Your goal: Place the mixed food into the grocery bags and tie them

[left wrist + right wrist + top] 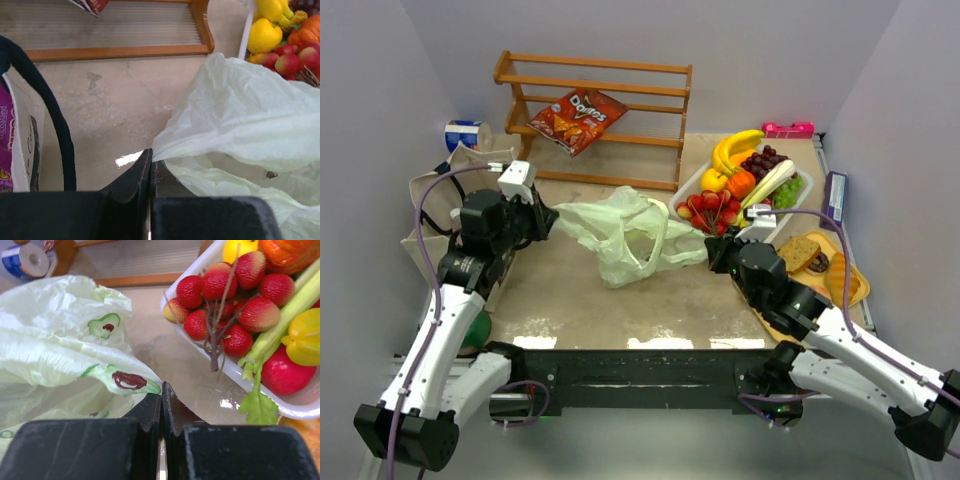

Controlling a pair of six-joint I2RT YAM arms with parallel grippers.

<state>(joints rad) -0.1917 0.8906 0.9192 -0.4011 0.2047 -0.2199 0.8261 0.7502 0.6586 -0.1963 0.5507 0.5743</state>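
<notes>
1. The table (570,300) carries everything; both arms reach in from its near edge.
2. A wooden rack (595,110) stands at the back, with a red chips packet (578,118) leaning on it.
3. The tote (425,195) sits at the left edge beside the left arm. Its black handle (55,130) curves just left of the left gripper, and a purple packet (5,150) shows inside.
4. The green bag (620,235) lies mid-table, empty and crumpled, stretched between the 2 grippers.
5. The left gripper (151,155) is pressed together, pinching the bag's left edge.
6. The right gripper (161,387) is pressed together on the bag's right edge.
7. A white tray (692,185) of fruit sits just right of the bag, close to the right gripper, with strawberries (220,315) nearest and bananas (735,148) behind.
8. An orange tray (823,237) with bread (798,252) lies partly under the right arm.
9. A blue-white roll (465,133) lies behind the tote.
</notes>
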